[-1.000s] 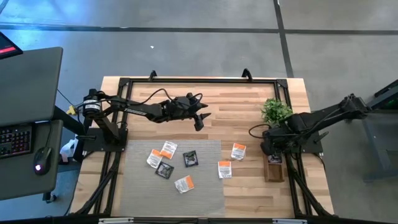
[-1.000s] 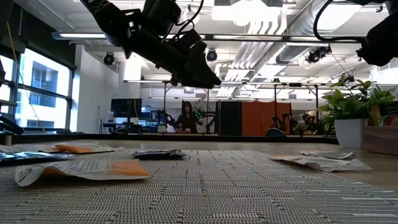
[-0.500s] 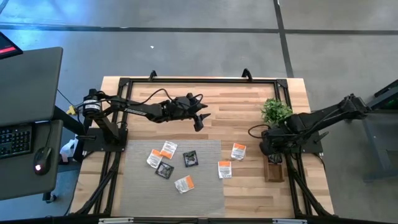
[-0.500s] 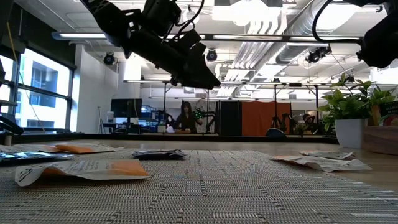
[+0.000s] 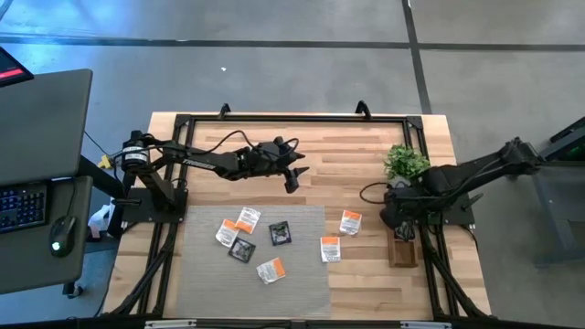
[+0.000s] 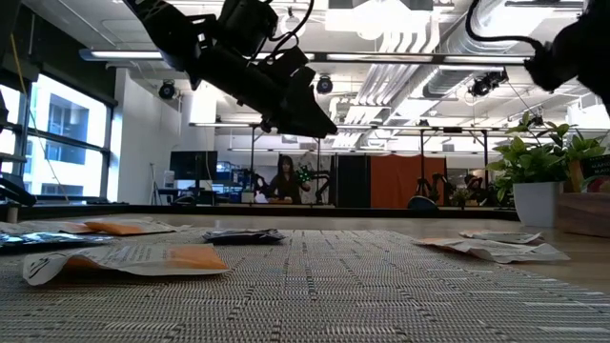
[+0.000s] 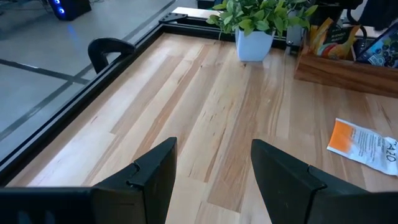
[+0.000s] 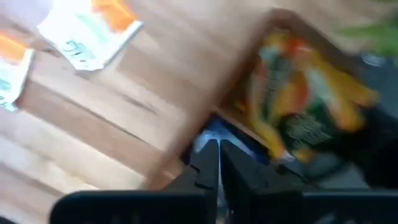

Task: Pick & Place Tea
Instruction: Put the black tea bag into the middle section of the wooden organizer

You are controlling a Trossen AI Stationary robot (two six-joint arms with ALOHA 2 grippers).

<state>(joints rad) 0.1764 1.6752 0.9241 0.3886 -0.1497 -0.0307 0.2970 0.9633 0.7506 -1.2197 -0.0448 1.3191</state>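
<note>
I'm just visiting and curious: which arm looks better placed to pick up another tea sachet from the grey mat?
Probably the left. The left gripper hangs open just beyond the grey mat, near the sachets lying there. The right gripper, fingers together, is over the wooden tray at the table's right edge.

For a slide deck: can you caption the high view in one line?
Left gripper hovers open over bare wood while the right gripper works above the narrow brown wooden tray, small flat square tea sachets scattered on the grey mat.
</note>
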